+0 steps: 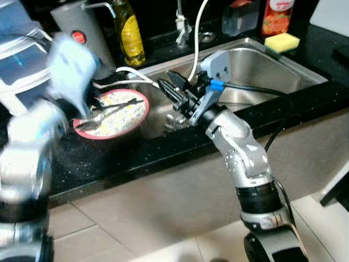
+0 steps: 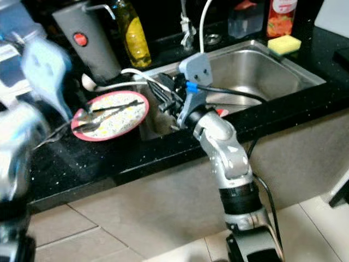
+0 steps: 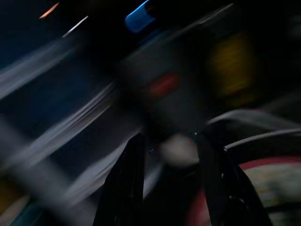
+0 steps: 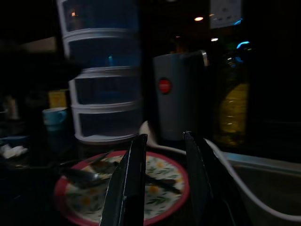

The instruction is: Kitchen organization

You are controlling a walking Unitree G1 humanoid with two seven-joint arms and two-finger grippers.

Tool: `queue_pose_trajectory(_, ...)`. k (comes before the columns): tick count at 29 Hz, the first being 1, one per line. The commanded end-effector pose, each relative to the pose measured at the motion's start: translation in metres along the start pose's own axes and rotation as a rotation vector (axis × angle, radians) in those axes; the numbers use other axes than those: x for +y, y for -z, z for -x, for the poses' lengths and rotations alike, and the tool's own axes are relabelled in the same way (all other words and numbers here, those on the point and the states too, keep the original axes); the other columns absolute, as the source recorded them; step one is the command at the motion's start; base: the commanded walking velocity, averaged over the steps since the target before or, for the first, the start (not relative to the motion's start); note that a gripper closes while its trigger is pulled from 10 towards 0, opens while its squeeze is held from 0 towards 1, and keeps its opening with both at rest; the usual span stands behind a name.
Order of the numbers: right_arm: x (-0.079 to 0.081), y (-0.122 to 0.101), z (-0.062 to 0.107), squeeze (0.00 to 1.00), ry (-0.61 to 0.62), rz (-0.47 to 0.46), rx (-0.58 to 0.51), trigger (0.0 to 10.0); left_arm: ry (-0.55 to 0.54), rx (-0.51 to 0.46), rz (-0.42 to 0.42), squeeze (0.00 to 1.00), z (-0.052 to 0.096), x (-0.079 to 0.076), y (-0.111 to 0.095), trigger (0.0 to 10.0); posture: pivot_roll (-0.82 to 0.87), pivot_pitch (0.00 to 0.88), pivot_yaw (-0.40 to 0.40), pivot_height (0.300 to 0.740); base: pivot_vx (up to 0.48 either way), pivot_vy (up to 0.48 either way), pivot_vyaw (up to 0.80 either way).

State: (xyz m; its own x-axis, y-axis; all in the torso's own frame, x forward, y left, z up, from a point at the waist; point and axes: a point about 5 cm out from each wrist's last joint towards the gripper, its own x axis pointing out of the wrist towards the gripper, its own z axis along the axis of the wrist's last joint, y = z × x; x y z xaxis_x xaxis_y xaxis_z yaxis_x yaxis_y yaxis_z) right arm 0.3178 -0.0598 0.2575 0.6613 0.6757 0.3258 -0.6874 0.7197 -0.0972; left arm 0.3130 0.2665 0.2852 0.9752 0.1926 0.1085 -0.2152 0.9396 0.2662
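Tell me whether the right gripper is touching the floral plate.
Apart. In the left eye view the right gripper hovers past the plate's rim, steel sink between them.

My left arm (image 1: 32,136) is smeared by motion blur. My left wrist view is dark and streaked; beyond my fingers (image 3: 127,179) the plate (image 3: 263,188) runs off the frame.

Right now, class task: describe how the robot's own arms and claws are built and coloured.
The right arm is silver, jointed segments with a black band lower down. A black cable runs along it, and a blue tag sits beside the grey wrist block. Its right claw has two long black fingers. The left arm is silver, blurred; the left claw is black too.
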Motion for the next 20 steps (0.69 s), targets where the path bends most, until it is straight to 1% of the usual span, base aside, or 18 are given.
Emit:
queue_pose_trajectory(1,0.004,-0.001,-0.004,0.0,-0.019,0.004,-0.004,10.0,-0.136,0.17,-0.034,0.0,0.001,0.022,0.03,10.0,-0.01,0.001,0.172,0.74,0.0,0.0,0.0)
queue_pose_trajectory(2,0.004,-0.001,-0.004,0.0,-0.019,0.004,-0.004,10.0,-0.136,0.17,-0.034,0.0,0.001,0.022,0.03,10.0,-0.01,0.001,0.172,0.74,0.0,0.0,0.0)
queue_pose_trajectory(3,0.004,-0.001,-0.004,0.0,-0.018,0.004,-0.005,10.0,-0.155,0.204,-0.038,0.0,0.003,0.025,0.035,10.0,-0.01,0.001,0.172,0.74,0.0,0.0,0.0)
queue_pose_trajectory(4,0.004,-0.001,-0.004,0.0,-0.018,0.004,-0.005,10.0,-0.155,0.204,-0.038,0.0,0.003,0.025,0.035,10.0,-0.01,0.001,0.172,0.74,0.0,0.0,0.0)
queue_pose_trajectory(5,0.004,-0.001,-0.003,0.0,-0.015,0.005,-0.005,10.0,-0.248,0.278,-0.039,0.0,0.007,0.035,0.047,10.0,-0.01,0.003,0.173,0.74,0.0,0.0,0.0)
queue_pose_trajectory(6,0.004,0.0,-0.003,0.0,-0.015,0.004,-0.004,10.0,-0.32,0.334,0.019,0.0,0.011,0.04,0.057,10.0,0.0,0.005,0.17,0.74,0.0,0.0,0.0)
queue_pose_trajectory(7,0.004,0.0,-0.003,0.0,-0.015,0.004,-0.004,10.0,-0.32,0.334,0.019,0.0,0.011,0.04,0.057,10.0,0.0,0.005,0.17,0.74,0.0,0.0,0.0)
queue_pose_trajectory(9,0.004,0.0,-0.003,0.0,-0.015,0.003,-0.002,10.0,-0.401,0.417,0.115,0.0,0.018,0.042,0.073,10.0,-0.01,0.007,0.168,0.74,0.0,0.0,0.0)
queue_pose_trajectory(10,0.005,0.001,-0.004,0.0,-0.018,0.001,-0.002,10.0,-0.455,0.481,0.187,0.12,0.02,0.04,0.086,10.0,-0.01,0.007,0.166,0.74,0.0,0.0,0.0)
queue_pose_trajectory(11,0.005,0.001,-0.004,0.0,-0.019,0.001,-0.002,10.0,-0.481,0.512,0.218,0.53,0.02,0.039,0.093,10.0,-0.01,0.007,0.166,0.74,0.0,0.0,0.0)
queue_pose_trajectory(12,0.005,0.001,-0.004,0.0,-0.02,0.001,-0.002,10.0,-0.504,0.536,0.249,1.0,0.021,0.039,0.099,10.0,-0.01,0.007,0.164,0.74,0.0,0.0,0.0)
queue_pose_trajectory(13,0.005,0.001,-0.004,0.0,-0.02,0.001,-0.002,10.0,-0.504,0.536,0.249,1.0,0.021,0.039,0.099,10.0,-0.01,0.007,0.164,0.74,0.0,0.0,0.0)
queue_pose_trajectory(14,0.005,0.0,-0.004,0.0,-0.02,0.001,-0.003,10.0,-0.521,0.572,0.3,1.0,0.019,0.038,0.107,10.0,-0.01,0.007,0.164,0.74,0.0,0.0,0.0)
queue_pose_trajectory(15,0.005,0.0,-0.004,0.0,-0.02,0.001,-0.003,10.0,-0.522,0.586,0.329,1.0,0.016,0.037,0.109,10.0,-0.01,0.007,0.161,0.74,0.0,0.0,0.0)
queue_pose_trajectory(16,0.005,0.0,-0.004,0.0,-0.02,0.001,-0.003,10.0,-0.522,0.586,0.329,1.0,0.016,0.037,0.109,10.0,-0.01,0.007,0.161,0.74,0.0,0.0,0.0)
queue_pose_trajectory(18,0.005,-0.001,-0.004,0.0,-0.022,0.002,-0.004,10.0,-0.48,0.612,0.368,1.0,0.008,0.027,0.113,10.0,-0.01,0.009,0.158,0.74,0.0,0.0,0.0)
queue_pose_trajectory(19,0.005,-0.001,-0.004,0.0,-0.022,0.002,-0.004,10.0,-0.48,0.612,0.368,1.0,0.008,0.027,0.113,10.0,-0.01,0.009,0.158,0.74,0.0,0.0,0.0)
queue_pose_trajectory(20,0.005,-0.001,-0.004,0.0,-0.024,0.003,-0.004,10.0,-0.424,0.618,0.386,1.0,0.002,0.019,0.114,10.0,-0.01,0.01,0.156,0.74,0.0,0.0,0.0)
